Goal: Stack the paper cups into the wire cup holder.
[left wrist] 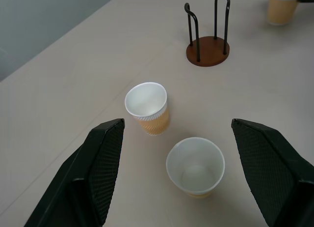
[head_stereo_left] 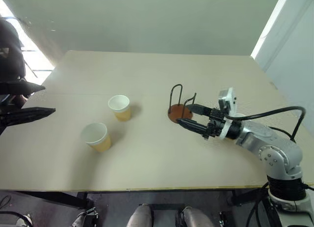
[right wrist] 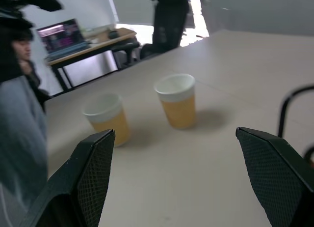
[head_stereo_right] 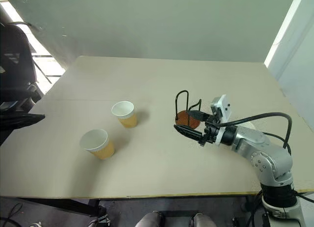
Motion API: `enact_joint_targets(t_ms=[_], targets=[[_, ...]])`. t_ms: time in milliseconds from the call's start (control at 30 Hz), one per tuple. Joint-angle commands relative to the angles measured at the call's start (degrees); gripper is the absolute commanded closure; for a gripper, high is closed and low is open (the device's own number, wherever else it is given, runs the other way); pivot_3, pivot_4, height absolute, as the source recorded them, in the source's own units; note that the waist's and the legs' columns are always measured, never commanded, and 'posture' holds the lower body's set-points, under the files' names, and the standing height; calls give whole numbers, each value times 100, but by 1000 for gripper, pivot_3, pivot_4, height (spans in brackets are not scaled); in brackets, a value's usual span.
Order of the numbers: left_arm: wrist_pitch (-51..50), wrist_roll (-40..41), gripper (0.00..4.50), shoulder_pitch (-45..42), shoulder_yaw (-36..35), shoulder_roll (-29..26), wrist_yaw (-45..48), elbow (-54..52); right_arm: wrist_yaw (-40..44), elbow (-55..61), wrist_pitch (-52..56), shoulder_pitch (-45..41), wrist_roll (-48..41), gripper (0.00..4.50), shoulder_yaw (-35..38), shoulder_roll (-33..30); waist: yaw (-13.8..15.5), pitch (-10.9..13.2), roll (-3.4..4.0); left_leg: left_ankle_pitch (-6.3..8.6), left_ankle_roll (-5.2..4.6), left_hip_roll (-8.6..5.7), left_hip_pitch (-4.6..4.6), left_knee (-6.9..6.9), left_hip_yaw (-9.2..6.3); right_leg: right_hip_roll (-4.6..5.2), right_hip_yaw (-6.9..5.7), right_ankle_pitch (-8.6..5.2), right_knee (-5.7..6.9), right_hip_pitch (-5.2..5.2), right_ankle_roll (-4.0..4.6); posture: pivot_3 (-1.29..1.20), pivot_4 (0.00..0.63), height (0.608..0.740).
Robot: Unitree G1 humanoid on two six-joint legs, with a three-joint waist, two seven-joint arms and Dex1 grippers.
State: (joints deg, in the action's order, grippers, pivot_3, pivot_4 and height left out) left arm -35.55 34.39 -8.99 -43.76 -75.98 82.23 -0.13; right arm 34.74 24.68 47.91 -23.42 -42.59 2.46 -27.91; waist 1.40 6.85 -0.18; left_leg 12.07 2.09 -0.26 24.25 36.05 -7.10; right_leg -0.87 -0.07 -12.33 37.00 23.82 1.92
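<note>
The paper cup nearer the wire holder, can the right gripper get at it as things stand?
Probably yes. The right gripper is open and faces that paper cup across bare table; the wire cup holder sits just beside its path.

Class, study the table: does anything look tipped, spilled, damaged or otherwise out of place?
Nothing stands out. Two paper cups stand upright and apart on the table, a third stands beyond the wire cup holder, which is upright and empty. No spills show.

Two paper cups (head_stereo_left: 119, 107) upright on table (head_stereo_left: 147, 158), wire cup holder (head_stereo_left: 179, 108) beside right gripper (head_stereo_left: 187, 116), fingers apart
</note>
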Motion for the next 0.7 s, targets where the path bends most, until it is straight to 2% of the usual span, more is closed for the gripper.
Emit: enact_joint_targets(t_ms=[33,267,367,700], targets=[[3,81,781,-193,47,-104,-59,1,-497,-70,-56,53,219,422,72,187,-2,0,0,-1,2,0,-1,0,0,0,0,-1,2,1,2,0,150,740],[23,94,781,-418,295,-74,-121,9,-1096,-303,-488,416,1062,422,-176,538,1,0,1,-4,10,7,-1,-1,0,-8,0,4,6,9,12,0,150,740],[35,99,781,-475,366,-55,-156,6,-1121,-451,-746,545,1392,422,-356,610,-1,0,0,-2,13,8,2,-1,0,-9,0,27,5,13,-23,0,150,740],[35,163,781,-685,549,-19,-224,-2,-1396,-1639,-1522,193,2470,422,-906,1202,-17,2,3,7,27,14,4,-3,0,-14,0,31,5,24,-20,0,150,740]])
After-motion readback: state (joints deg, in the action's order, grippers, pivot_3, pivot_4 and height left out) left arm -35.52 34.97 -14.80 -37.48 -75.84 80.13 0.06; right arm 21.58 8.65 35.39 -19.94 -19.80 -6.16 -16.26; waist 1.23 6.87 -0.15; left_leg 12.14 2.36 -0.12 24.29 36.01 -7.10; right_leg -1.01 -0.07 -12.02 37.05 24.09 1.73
